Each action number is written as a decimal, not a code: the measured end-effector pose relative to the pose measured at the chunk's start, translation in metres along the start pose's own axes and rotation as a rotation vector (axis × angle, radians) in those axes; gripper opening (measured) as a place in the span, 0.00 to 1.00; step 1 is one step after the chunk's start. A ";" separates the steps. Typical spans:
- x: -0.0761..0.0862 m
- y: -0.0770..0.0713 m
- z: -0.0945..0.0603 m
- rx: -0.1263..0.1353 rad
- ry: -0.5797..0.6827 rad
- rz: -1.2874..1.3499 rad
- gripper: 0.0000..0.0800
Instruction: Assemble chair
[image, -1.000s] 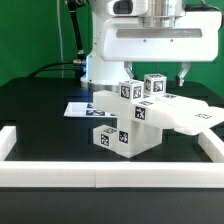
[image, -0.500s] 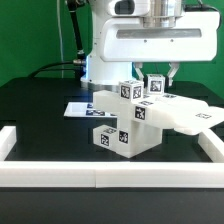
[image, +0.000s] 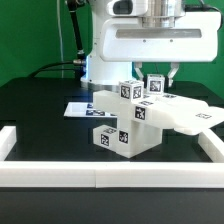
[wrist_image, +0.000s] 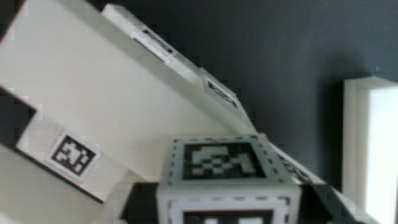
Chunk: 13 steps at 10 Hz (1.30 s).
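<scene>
The gripper (image: 160, 72) is over the chair's (image: 130, 120) upper post (image: 154, 84). Fingers have closed on it, holding it.

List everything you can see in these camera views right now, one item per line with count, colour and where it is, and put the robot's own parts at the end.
chair: one, partly assembled, matte white blocks with black-and-white marker tags, middle of the table.
marker board: one, flat white with printed tags, lying behind the chair toward the exterior view's left.
border rail: one, long low white, along the table's near edge and sides.
table: one, black top.
backdrop: green, behind the table.
cable: dark, behind the table near the robot base.
arm: one, white, above the chair.
gripper: one, dark fingers either side of the chair's top tagged block; holding it.
</scene>
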<state>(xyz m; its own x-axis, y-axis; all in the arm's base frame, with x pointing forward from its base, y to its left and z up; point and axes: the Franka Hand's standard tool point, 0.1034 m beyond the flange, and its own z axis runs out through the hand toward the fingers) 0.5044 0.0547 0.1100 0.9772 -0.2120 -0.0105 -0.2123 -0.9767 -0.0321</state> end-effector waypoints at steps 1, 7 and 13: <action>0.000 0.000 0.000 0.000 0.000 0.058 0.36; 0.000 -0.001 0.000 0.002 -0.001 0.405 0.36; -0.001 -0.004 0.000 0.016 -0.009 0.772 0.36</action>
<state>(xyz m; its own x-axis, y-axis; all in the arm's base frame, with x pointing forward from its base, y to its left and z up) 0.5040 0.0593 0.1097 0.5519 -0.8328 -0.0444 -0.8339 -0.5512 -0.0266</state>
